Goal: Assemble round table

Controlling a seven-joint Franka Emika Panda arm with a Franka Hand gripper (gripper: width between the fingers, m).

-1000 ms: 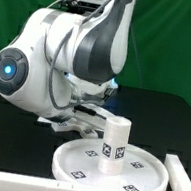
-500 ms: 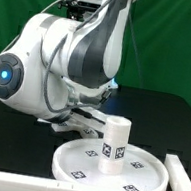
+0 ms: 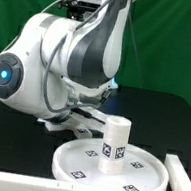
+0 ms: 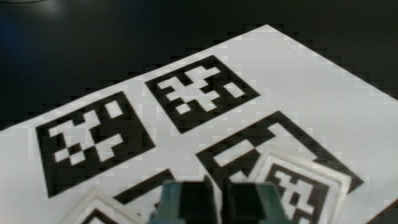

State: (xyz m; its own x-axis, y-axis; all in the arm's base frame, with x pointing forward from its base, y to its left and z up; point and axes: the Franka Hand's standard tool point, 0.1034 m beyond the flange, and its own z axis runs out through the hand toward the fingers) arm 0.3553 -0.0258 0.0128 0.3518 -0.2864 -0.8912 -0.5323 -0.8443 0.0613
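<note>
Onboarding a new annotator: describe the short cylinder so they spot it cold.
Low in the exterior view, in front of the white robot arm, lies the large round rimmed disc. The short thick cylinder stands upright on it, near its middle. It is the only upright part there, with black-and-white tags on its side.

We are looking at the large white rimmed disc (image 3: 72,161) lying flat, tags facing up, with the short tagged cylinder (image 3: 112,143) standing upright on it.

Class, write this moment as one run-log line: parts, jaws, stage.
parts: cylinder upright on round disc | jaws: shut, nothing seen between them in wrist view | stage: cross-shaped piece in view
</note>
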